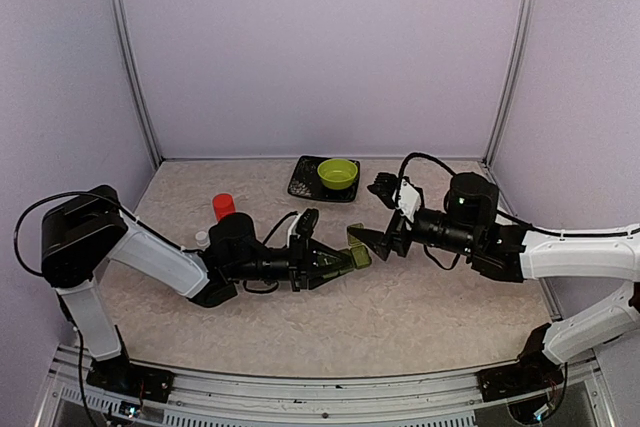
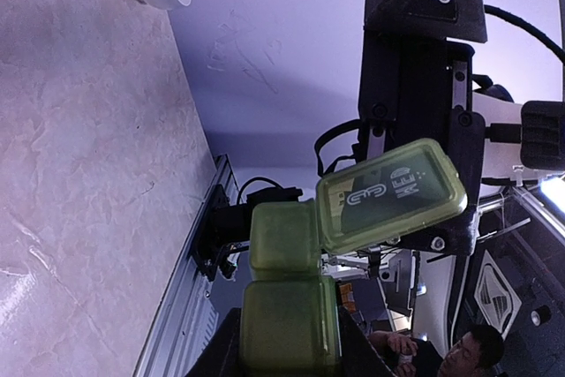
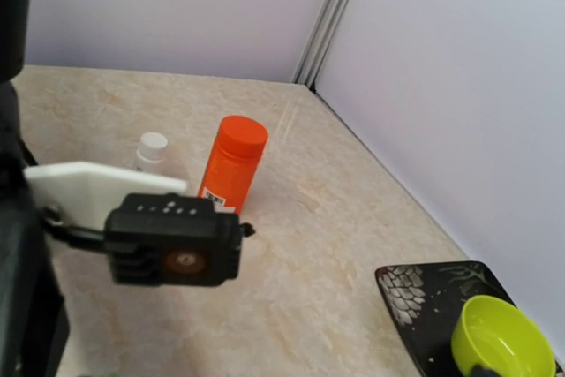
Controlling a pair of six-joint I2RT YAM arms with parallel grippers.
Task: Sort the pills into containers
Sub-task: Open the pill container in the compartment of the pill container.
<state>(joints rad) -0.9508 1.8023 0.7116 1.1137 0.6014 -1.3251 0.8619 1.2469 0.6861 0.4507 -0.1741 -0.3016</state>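
Observation:
The containers (image 2: 284,306) are dark green square boxes joined in a row, and my left gripper (image 2: 287,346) is shut on them, holding them above the table. One hinged lid (image 2: 393,193) stands open. In the top view the containers (image 1: 356,255) hang at mid-table off the left gripper (image 1: 338,259). Just right of them my right gripper (image 1: 373,213) is open, its jaws spread wide with nothing between them, one fingertip close to the open lid. The pale marks on the black tray (image 3: 424,302) are a printed pattern, not pills.
An orange bottle (image 3: 232,165) and a small white-capped bottle (image 3: 151,149) stand at the back left. The black tray (image 1: 303,181) at the back holds a lime green bowl (image 1: 338,174). Purple walls enclose the table on three sides.

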